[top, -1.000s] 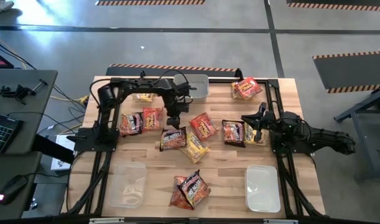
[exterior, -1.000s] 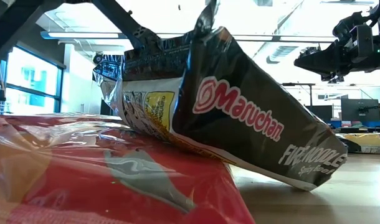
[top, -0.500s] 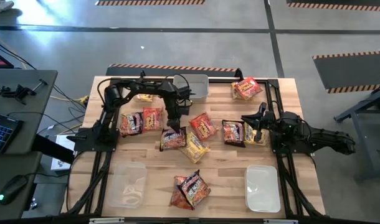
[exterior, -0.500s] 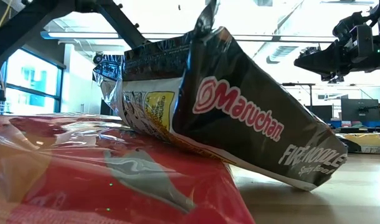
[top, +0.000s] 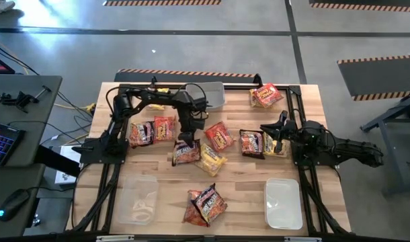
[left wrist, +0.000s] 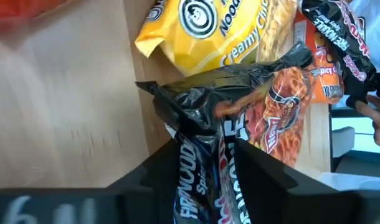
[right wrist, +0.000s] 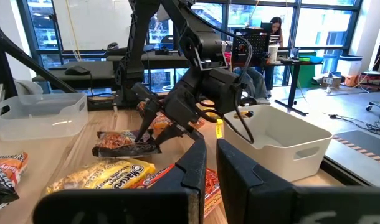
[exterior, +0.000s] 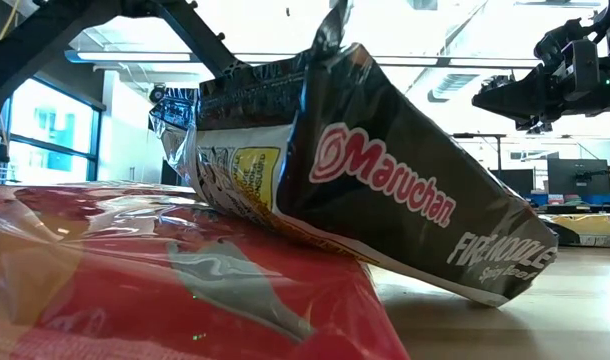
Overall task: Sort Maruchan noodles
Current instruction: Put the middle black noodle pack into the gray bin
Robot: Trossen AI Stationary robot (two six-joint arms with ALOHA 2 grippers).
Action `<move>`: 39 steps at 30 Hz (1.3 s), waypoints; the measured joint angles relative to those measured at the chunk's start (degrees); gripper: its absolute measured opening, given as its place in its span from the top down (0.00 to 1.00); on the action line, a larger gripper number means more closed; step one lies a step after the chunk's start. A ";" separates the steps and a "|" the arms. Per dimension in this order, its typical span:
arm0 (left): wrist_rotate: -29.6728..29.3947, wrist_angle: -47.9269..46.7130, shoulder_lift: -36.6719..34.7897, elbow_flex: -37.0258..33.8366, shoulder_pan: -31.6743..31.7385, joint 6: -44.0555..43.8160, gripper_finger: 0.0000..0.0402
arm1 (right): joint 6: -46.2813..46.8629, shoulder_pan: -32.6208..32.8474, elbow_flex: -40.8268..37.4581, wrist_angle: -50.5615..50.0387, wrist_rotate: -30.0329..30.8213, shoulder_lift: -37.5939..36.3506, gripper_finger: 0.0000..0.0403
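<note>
Several Maruchan packets lie flat across the table's middle [top: 218, 136]: yellow, red-orange and dark ones. My left gripper [top: 187, 138] stands over a dark packet [top: 185, 152] and is closing on it. The left wrist view shows this packet [left wrist: 240, 106] crumpled, next to a yellow packet [left wrist: 221, 31]. My right gripper [top: 279, 131] waits, shut, beside a dark packet [top: 251, 142] and a yellow packet [top: 272, 144]. Near the near edge, a dark packet [exterior: 385, 180] leans on a red one [exterior: 185, 290]. My left gripper pinches the dark packet at its far end [left wrist: 209, 165] between the two fingers [left wrist: 177, 174], coming from above and pointing down. The film is bunched up between them. The packet's near part [top: 184, 158] reaches out toward the yellow packet [top: 210, 160]; whether it is lifted I cannot tell.
Three bins stand on the table: at the far edge [top: 210, 94], near left [top: 139, 198] and near right [top: 283, 202]. More packets lie left of my left gripper [top: 151, 131] and in the far right corner [top: 265, 95]. A person sits in the room beyond [right wrist: 274, 31].
My left gripper has moved a little toward the near edge and down onto the dark packet. The packet now looks narrower and bunched under the fingers.
</note>
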 joint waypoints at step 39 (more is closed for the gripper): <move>-23.85 -0.44 -15.56 23.36 13.63 -61.32 1.00 | 0.00 0.01 -0.01 -0.01 0.01 0.02 0.94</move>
